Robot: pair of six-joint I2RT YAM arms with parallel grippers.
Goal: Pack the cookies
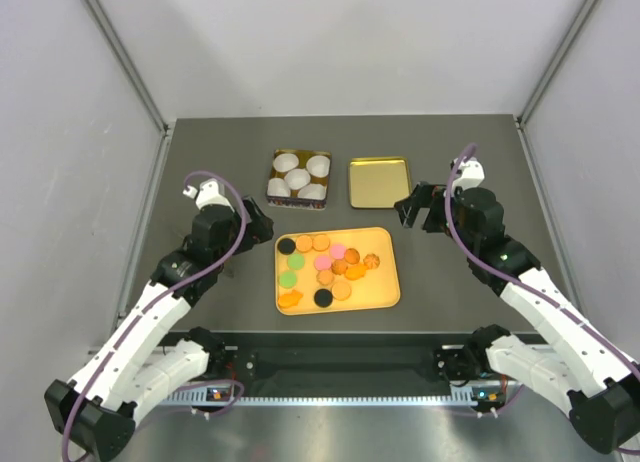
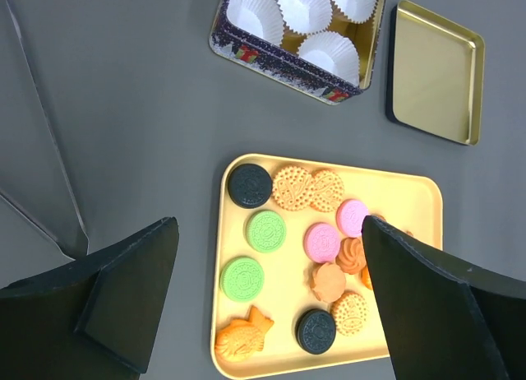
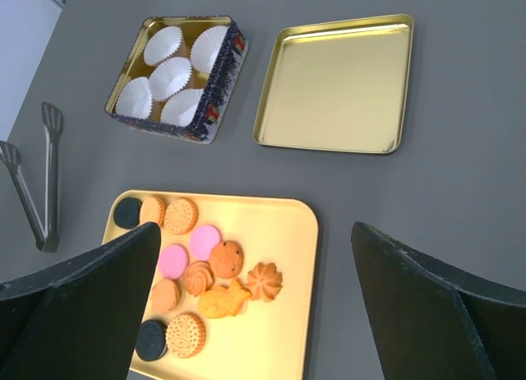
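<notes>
- Cookies point(image 1: 330, 267) lie on the yellow tray point(image 1: 386, 292); we see none in the tin point(image 2: 279, 66), whose paper cups point(image 2: 304, 6) wait empty.
- Left gripper point(image 1: 257, 222) and right gripper point(image 1: 413, 210) flank the tray, fingers spread wide, holding nothing.
- Lid point(image 1: 379, 182) rests beside the tin, leaving it open for filling.

Tin point(image 2: 279, 63) cut off at top (left wrist view), tray point(image 2: 411, 201) partly behind a finger point(image 2: 427, 314)

Left arm point(image 1: 150, 312): white-and-black, elbow bent, reaching forward and inward from its base.
Left gripper point(image 1: 258, 222): black jaws spread wide, gripping nothing.
Right arm point(image 1: 545, 302): white-and-black, mirrored pose, angled inward.
Right gripper point(image 1: 415, 210): black jaws spread wide, gripping nothing.
</notes>
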